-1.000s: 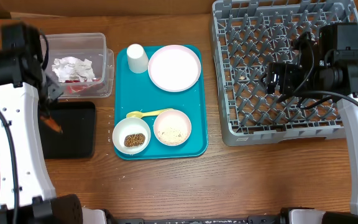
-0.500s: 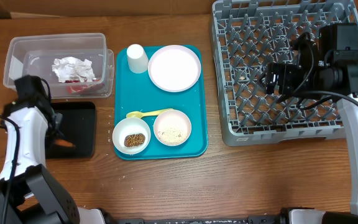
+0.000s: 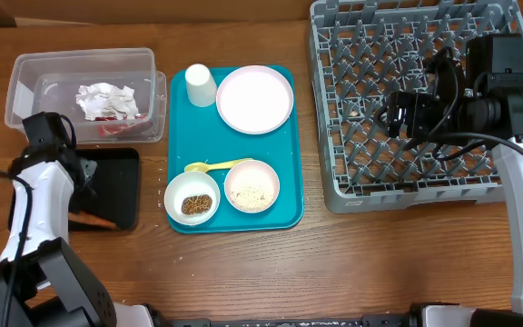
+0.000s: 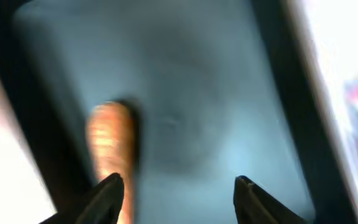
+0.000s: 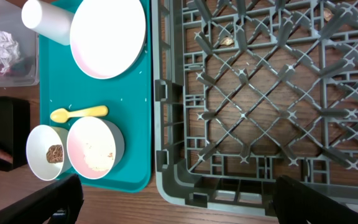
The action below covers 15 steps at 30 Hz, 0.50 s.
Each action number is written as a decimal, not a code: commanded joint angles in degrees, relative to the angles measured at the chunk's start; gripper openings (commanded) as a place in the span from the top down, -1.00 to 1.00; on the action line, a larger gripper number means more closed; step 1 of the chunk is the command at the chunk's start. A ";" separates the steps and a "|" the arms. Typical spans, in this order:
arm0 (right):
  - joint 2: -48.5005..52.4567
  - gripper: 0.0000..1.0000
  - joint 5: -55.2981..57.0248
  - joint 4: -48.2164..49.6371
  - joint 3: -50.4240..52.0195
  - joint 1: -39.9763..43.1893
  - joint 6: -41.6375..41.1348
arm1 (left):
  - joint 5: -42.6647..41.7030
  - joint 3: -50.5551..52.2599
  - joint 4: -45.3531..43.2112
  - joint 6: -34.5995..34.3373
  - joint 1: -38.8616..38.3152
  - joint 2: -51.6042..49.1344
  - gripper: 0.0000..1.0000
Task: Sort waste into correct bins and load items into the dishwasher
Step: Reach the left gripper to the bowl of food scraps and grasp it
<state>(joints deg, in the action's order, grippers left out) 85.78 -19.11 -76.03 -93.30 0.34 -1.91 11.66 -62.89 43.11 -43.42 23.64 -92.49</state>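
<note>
The orange carrot piece (image 3: 95,221) lies in the black tray (image 3: 121,182) near its front edge. In the left wrist view the carrot (image 4: 109,140) is just ahead of my open, empty left gripper (image 4: 179,186), by its left finger. A crumpled napkin (image 3: 107,98) and a red-and-white wrapper (image 3: 112,127) lie in the clear tub (image 3: 25,73). My right gripper (image 5: 179,193) is open wide and empty over the grey dish rack (image 3: 407,100). The plate (image 3: 254,98), cup (image 3: 200,84), yellow spoon (image 3: 216,166), a bowl with brown bits (image 3: 192,200) and a bowl with rice (image 3: 251,186) sit on the teal tray.
The teal tray (image 3: 284,213) stands between the bins on the left and the rack on the right. Bare wooden table runs along the front. The rack holds no dishes, only a few small crumbs.
A second ago my left gripper held the carrot over the black tray. The carrot now lies in the tray near its front edge, and the left gripper is open.
</note>
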 commanded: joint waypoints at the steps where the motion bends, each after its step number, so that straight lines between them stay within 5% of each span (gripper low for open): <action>1: -0.42 -1.00 -0.52 0.50 -0.09 -0.28 -0.26 | -22.05 -7.52 0.94 24.41 -0.94 1.33 -0.25; 5: -0.42 -1.00 -0.61 0.98 -0.07 -0.28 -0.28 | -34.88 -12.20 4.31 34.16 -4.22 1.33 -0.32; 15: -0.42 -1.00 -1.57 1.11 -0.09 -0.28 -0.26 | -30.01 -14.16 14.56 40.26 -21.92 1.31 -0.36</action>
<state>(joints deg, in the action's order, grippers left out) 85.78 -19.75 -75.37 -93.30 0.34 -1.91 -19.92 -75.88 56.23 -7.40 6.35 -92.18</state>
